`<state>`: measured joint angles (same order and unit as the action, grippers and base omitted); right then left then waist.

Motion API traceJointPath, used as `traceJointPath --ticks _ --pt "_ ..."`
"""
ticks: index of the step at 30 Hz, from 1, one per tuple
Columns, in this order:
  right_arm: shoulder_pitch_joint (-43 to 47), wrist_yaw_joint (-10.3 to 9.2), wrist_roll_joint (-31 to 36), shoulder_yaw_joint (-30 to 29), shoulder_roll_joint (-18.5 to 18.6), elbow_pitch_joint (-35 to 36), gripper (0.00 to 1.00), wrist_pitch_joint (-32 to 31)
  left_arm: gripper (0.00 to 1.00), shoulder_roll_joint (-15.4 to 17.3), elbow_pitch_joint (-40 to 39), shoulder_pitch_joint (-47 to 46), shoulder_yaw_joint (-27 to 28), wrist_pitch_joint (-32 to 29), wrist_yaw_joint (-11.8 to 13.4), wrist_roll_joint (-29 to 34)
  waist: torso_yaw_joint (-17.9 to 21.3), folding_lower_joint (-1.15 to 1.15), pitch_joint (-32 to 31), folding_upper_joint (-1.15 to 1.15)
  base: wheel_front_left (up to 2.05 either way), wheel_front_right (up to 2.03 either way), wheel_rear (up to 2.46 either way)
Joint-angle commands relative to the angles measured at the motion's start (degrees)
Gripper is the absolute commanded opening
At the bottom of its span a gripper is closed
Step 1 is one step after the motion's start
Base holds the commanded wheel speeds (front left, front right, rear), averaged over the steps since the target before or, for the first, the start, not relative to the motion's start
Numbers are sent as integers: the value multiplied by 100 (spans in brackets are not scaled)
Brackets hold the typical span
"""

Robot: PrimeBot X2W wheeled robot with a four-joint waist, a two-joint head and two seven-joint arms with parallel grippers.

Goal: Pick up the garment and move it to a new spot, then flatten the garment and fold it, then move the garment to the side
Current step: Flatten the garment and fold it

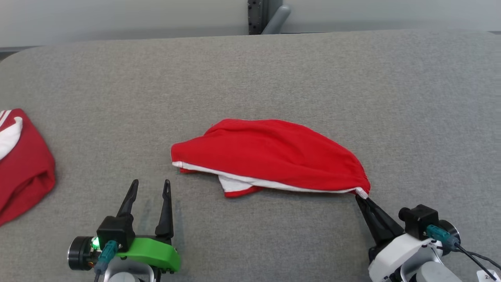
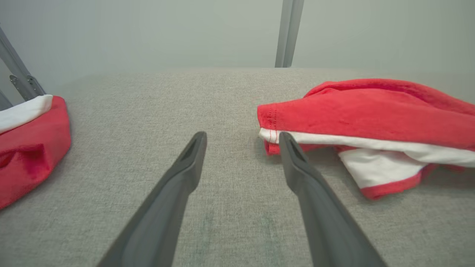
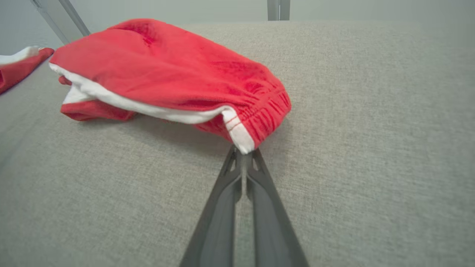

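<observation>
The garment (image 1: pixel 270 156) is red with white trim, lying folded in the middle of the grey table. My right gripper (image 1: pixel 362 197) is shut on its near right corner, at the elastic waistband with the white stripe (image 3: pixel 241 142). In the right wrist view the two fingers (image 3: pixel 243 155) meet tip to tip with the cloth pinched between them. My left gripper (image 1: pixel 150 186) stands open near the front edge, a short way left of the garment's left end (image 2: pixel 272 129), touching nothing. In the left wrist view its right fingertip (image 2: pixel 287 142) lies just in front of that end.
A second red and white garment (image 1: pixel 21 164) lies at the table's left edge, also seen in the left wrist view (image 2: pixel 29 144). A dark post (image 1: pixel 260 15) stands behind the table's far edge. Bare grey tabletop (image 1: pixel 352 86) stretches behind and to the right.
</observation>
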<state>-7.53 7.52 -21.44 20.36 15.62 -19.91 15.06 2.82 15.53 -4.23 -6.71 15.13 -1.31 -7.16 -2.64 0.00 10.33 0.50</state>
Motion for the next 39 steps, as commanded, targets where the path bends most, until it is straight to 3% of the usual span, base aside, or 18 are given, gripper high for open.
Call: traceJointPath --ticks 1,9,13,23,38,39 --pt "87 -6 16 59 87 -45 0 17 100 15 88 -141 25 2 -78 -92 244 0 -33 -50 0 0 0" --pt "-37 -6 -62 162 149 -96 0 17 100 18 686 -416 -118 2 -531 -539 459 0 83 -50 0 0 0" --pt "-124 -6 -21 187 108 -62 0 17 100 17 865 -477 -221 2 -603 -676 472 0 138 -50 0 0 0" --pt "-260 -6 15 230 123 58 0 17 100 47 1086 -797 -541 2 -618 -910 481 0 405 -50 0 0 0" --pt "-373 -6 32 257 105 72 0 17 100 27 1232 -959 -333 2 -619 -718 549 0 568 -50 0 0 0" --pt "-383 -6 33 254 101 74 0 17 91 27 1227 -961 -328 2 -619 -703 553 0 572 -50 0 0 0"
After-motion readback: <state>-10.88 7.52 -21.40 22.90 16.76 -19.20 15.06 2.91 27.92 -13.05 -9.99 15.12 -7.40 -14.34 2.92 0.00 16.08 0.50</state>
